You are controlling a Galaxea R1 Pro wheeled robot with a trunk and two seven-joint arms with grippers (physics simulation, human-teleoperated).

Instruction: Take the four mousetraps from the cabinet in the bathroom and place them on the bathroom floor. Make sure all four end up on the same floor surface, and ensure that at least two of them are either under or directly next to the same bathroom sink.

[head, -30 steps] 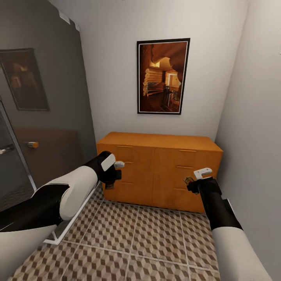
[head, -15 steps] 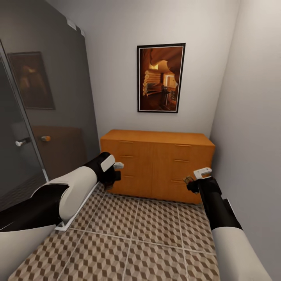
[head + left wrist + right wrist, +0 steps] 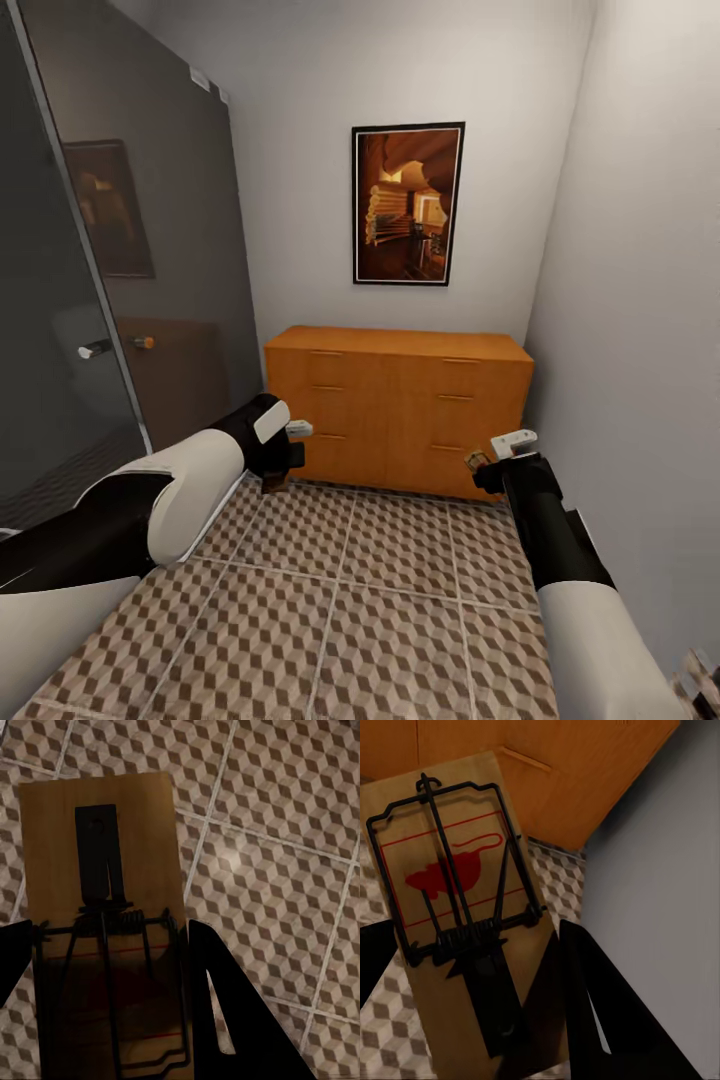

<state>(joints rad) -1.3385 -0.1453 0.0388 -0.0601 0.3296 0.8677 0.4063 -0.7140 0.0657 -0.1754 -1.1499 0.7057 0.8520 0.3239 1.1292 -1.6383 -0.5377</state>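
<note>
Each end effector (image 3: 105, 997) (image 3: 472, 1012) clamps 1 mousetrap (image 3: 101, 892) (image 3: 457, 907), board lengthwise along its fingers

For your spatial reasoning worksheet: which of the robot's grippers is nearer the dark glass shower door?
Left. The left gripper hangs close beside the dark glass shower door; the right gripper is across the room, near the opposite wall.

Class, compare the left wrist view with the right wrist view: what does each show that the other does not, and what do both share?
Left wrist view alone: a mousetrap seen over nothing but patterned floor tiles.

Right wrist view alone: a second mousetrap with its red mouse print showing, the orange cabinet and a grey wall.

Shared: each has a tan mousetrap between dark fingers, with tiled floor behind.
</note>
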